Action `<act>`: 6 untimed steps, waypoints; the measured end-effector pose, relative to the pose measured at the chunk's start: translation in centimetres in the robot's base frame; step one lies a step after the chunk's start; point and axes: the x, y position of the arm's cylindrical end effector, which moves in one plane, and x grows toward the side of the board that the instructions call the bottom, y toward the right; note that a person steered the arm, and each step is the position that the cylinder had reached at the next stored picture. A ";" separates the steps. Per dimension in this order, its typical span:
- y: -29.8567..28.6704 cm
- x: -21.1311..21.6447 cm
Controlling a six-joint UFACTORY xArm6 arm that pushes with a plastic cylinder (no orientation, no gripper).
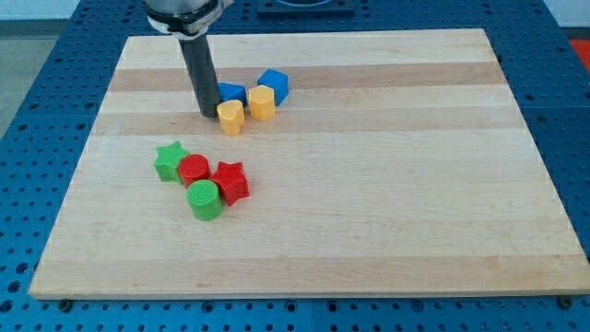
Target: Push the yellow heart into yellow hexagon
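Observation:
The yellow heart (230, 117) lies on the wooden board (369, 184) near the view's top left. The yellow hexagon (262, 102) stands just to its upper right, close to it or touching. My tip (208, 112) rests on the board just left of the yellow heart, touching it. A blue block (231, 93) sits right behind the heart, next to the rod. A blue cube (274, 85) stands behind the hexagon, touching it.
A cluster sits lower left: a green star (170, 160), a red cylinder (194, 171), a red star (230, 181) and a green cylinder (204, 200), all touching. The board's edges drop to a blue perforated table (55, 111).

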 end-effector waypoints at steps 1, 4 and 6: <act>-1.4 0.0; 3.7 4.3; 2.5 3.6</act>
